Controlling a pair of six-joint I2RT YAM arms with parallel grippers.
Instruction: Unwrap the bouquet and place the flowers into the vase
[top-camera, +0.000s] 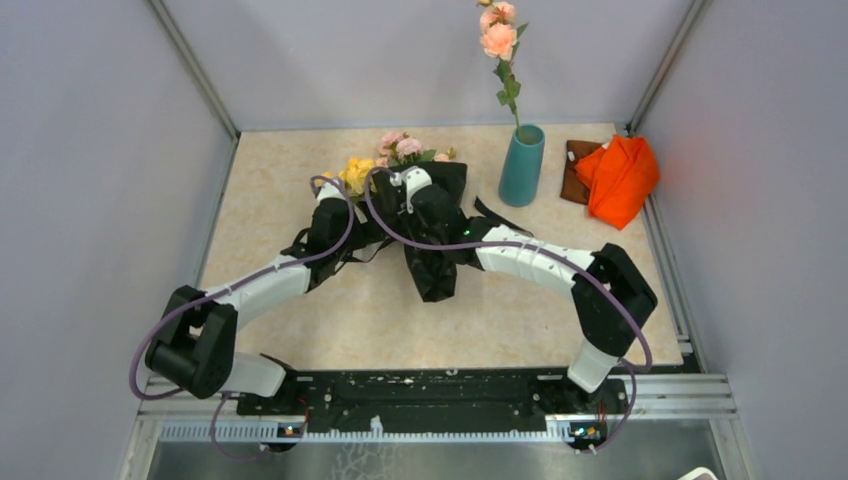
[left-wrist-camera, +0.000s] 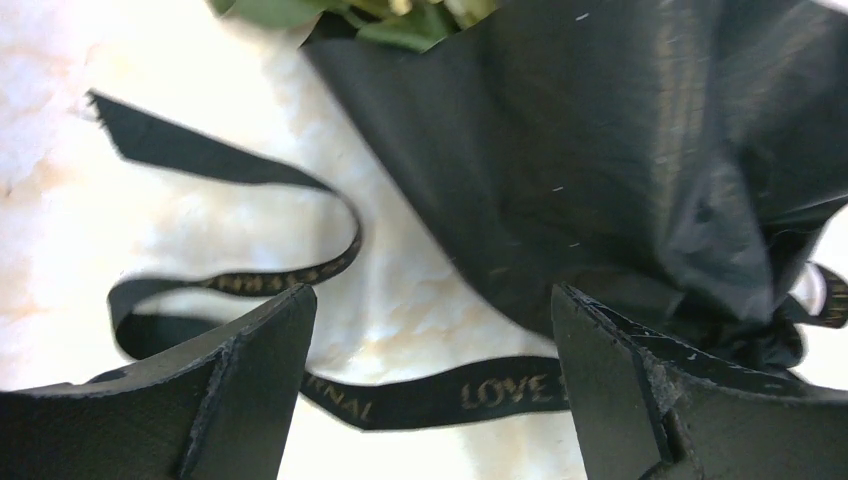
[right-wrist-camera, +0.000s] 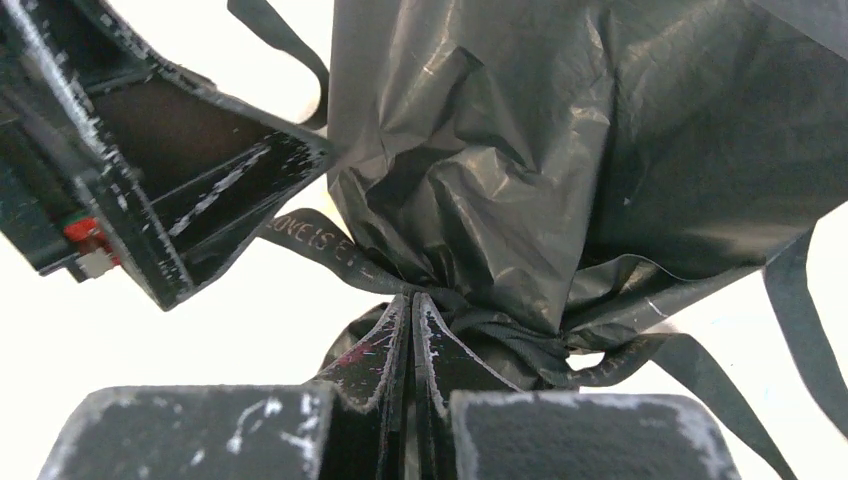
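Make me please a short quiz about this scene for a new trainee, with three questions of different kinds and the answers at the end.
1. True or false: the left gripper is closed on the ribbon.
2. What stands in the vase? A) nothing B) a peach rose stem C) a black ribbon
3. In a few words: at which part of the bouquet is the right gripper shut?

Key
1. False. Its jaws are open, one finger on each side of the ribbon lying on the table.
2. B
3. At the tied neck, where the ribbon gathers the black wrapping.
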